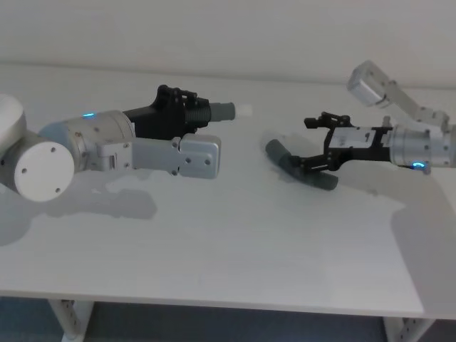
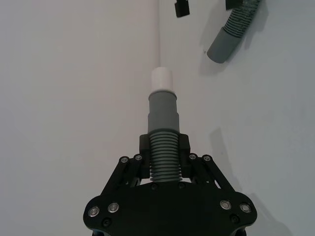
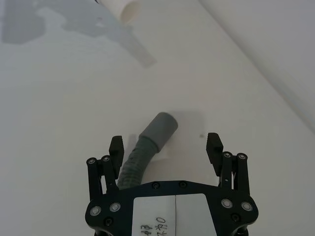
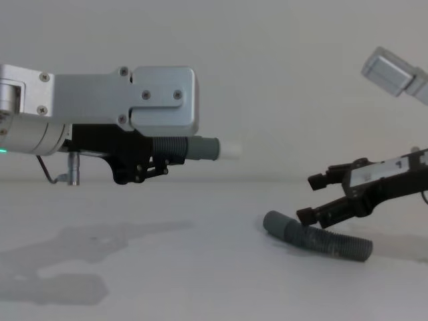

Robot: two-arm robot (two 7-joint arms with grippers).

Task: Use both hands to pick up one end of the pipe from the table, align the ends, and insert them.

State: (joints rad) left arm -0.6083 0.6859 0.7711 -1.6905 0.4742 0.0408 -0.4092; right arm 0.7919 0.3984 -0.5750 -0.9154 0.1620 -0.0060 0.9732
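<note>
two hose pieces, short piece (image 2: 162,118) clamped in left gripper (image 2: 164,145), long piece (image 3: 147,142) on table (image 1: 214,249) below open right gripper (image 3: 166,146)

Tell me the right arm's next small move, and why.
Probably lower the right gripper and close on the long piece just behind its cuff: it is open over that piece, which lies on the table, while the left gripper holds the short piece raised.

Left arm (image 1: 78,146): silver-grey cylindrical housings, boxy cover plate (image 1: 199,158) with screws, small blue light. Right arm (image 1: 422,146): same finish, blue light. Left gripper (image 2: 164,147) and right gripper (image 3: 166,145): black linkage fingers, silver screws. White handwritten label (image 3: 174,207) on right gripper body
</note>
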